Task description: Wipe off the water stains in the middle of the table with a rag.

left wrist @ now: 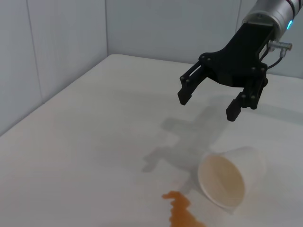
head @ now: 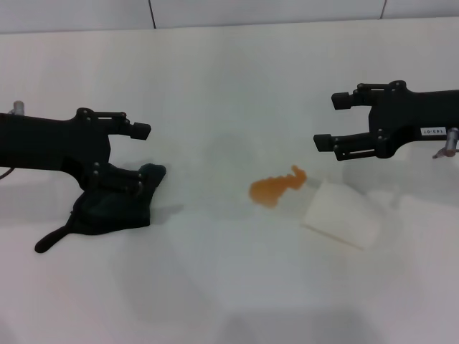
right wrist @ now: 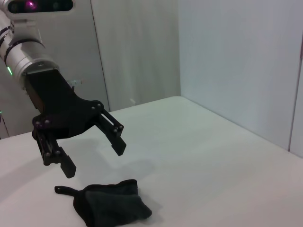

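Overhead, the left gripper (head: 141,159) hangs with jaws spread above the crumpled black-teal rag (head: 107,209) on the white table (head: 215,287). Open tabletop separates it from the central orange-amber water stains (head: 276,188) beside a tipped white paper cup (head: 341,213); the right gripper (head: 328,122) hovers spread near the far edge.

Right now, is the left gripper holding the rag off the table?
No. The left gripper hangs open above the rag, which lies crumpled on the table beneath it.

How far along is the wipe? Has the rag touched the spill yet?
Nothing wiped yet: the water stains sit whole on the table beside a tipped paper cup. In hand: the left pincer hangs open above the rag, not gripping it. The right pincer hovers open over the cup. Left: grasp, carry, wipe.
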Tool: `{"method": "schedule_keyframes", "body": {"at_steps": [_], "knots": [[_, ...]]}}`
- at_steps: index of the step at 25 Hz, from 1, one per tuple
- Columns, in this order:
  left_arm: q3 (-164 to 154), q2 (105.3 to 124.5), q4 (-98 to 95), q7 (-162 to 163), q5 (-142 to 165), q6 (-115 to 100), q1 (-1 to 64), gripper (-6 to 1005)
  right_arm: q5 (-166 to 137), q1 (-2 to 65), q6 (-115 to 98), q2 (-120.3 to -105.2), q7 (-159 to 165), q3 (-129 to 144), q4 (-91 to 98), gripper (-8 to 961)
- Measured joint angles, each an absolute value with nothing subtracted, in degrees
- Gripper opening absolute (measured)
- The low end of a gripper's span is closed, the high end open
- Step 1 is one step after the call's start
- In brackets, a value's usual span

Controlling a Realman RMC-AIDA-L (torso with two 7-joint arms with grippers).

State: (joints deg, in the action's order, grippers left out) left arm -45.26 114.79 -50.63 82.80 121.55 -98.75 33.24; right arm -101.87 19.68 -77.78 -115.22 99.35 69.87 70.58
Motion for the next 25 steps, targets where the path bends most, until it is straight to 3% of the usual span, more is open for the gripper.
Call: {"method": "schedule_keyframes", "body": {"at_steps": [25], "knots": [[-45.26, 114.56, -50.72, 82.87, 121.55, -99.05, 33.48, 834, -107.27, 19.5, -81.38, -114.87, 108.66, 69.45, 75.06, 823]]}}
